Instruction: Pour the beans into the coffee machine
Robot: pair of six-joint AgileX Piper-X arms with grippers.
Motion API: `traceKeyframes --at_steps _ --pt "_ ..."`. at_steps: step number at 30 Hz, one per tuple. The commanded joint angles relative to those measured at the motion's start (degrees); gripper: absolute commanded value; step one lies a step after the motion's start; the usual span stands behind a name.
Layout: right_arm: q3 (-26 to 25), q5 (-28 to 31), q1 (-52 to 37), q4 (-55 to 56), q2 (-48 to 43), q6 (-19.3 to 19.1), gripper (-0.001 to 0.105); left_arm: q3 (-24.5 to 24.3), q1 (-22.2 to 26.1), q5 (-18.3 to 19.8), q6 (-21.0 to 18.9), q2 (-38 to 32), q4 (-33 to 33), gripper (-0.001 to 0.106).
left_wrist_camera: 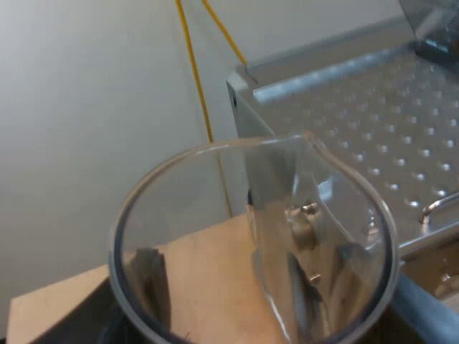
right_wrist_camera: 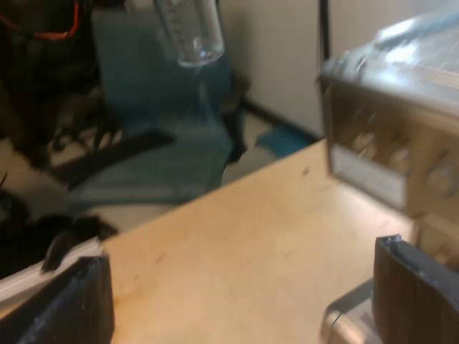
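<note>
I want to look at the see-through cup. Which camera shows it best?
The left wrist view: the measuring glass is close up, showing its round rim and pouring spout, beside the espresso machine. In the right wrist view the measuring glass is small, up in the air.

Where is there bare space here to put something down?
The light wooden tabletop lies bare between the black fingers of the open right gripper, up to the silver espresso machine front. The machine's dimpled metal top, beyond the clear measuring glass, is mostly bare. Crowded: a metal piece sits by one finger.
</note>
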Motion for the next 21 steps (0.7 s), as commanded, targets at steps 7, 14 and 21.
traceKeyframes --at_steps 7,14,21 --pt "-0.2 2.1 5.7 0.0 7.3 -0.3 0.079 10.5 0.2 1.8 -4.2 -5.8 -7.5 0.016" --pt "-0.2 6.9 6.0 -1.7 12.4 -0.5 0.079 18.5 0.2 2.2 -6.1 -7.1 -11.9 0.015" --pt "-0.2 6.9 6.0 -7.4 17.4 -0.6 0.079 25.3 3.8 3.8 -8.0 -7.0 -22.2 0.015"
